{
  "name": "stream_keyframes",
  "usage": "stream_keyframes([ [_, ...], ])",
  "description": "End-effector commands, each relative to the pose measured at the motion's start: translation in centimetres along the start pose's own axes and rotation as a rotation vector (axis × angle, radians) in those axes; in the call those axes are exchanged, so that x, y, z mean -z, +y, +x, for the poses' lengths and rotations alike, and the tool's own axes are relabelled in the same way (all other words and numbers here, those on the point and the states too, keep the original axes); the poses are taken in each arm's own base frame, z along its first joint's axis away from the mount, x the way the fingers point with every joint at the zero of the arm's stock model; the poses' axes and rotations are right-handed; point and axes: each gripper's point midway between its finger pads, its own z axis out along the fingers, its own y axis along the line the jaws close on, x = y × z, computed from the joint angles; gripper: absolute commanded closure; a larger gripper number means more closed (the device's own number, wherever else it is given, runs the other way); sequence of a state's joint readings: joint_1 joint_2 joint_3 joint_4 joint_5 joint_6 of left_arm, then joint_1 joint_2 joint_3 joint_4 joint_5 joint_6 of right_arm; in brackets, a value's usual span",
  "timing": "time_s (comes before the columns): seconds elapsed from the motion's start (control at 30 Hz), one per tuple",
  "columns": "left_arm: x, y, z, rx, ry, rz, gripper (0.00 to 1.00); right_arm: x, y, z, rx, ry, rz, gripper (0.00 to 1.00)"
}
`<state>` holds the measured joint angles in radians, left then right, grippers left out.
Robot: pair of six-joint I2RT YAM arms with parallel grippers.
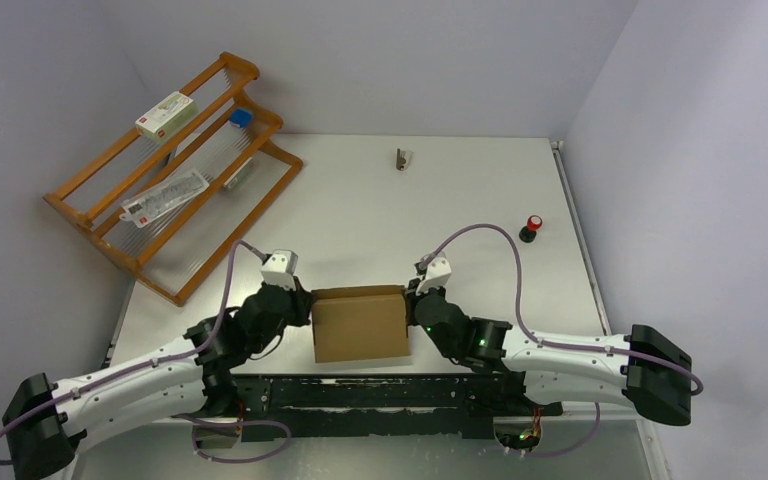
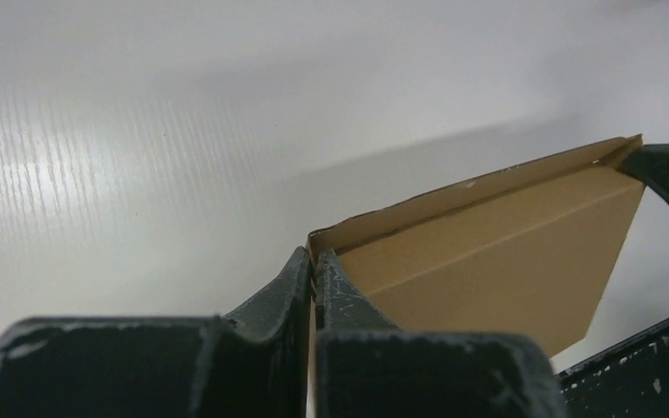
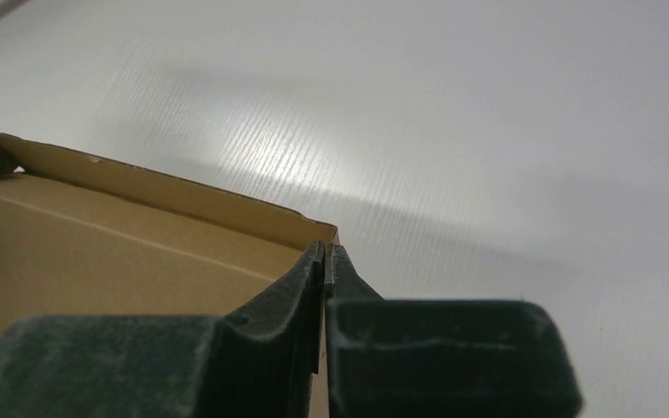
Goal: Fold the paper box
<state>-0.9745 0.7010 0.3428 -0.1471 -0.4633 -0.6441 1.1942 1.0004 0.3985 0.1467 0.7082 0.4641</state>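
The paper box (image 1: 360, 323) is plain brown cardboard, folded into a shallow rectangular box, near the front edge of the table between my two arms. My left gripper (image 1: 309, 306) pinches its left side wall; in the left wrist view the fingertips (image 2: 314, 266) close on the thin cardboard edge of the paper box (image 2: 496, 252). At the opposite end my right gripper (image 1: 409, 302) holds the right side wall. In the right wrist view its tips (image 3: 325, 259) clamp the cardboard edge, with the paper box (image 3: 131, 248) stretching away to the left.
A wooden rack (image 1: 175, 170) stands at the back left, holding a small white carton (image 1: 166, 114) and a flat packet (image 1: 165, 197). A small grey object (image 1: 401, 159) lies at the back of the table. A red-topped black knob (image 1: 532, 228) sits to the right.
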Motion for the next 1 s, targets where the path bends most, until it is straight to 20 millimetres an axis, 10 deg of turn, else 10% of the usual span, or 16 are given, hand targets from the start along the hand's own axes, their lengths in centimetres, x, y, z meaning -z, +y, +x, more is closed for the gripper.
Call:
stream_keyframes([
  [0.0,0.5,-2.4,1.3,0.004,0.068,0.091,0.94,0.6,3.5,-2.8,-0.087,-0.076,-0.153,0.93],
  [0.53,2.7,-0.6,-0.5,0.06,0.052,0.0,0.66,1.7,1.4,-1.7,0.015,0.065,-0.057,0.29],
  [0.97,2.1,-1.0,-2.4,-0.068,0.106,-0.103,0.4,2.8,2.6,1.5,0.091,0.327,-0.095,0.07],
])
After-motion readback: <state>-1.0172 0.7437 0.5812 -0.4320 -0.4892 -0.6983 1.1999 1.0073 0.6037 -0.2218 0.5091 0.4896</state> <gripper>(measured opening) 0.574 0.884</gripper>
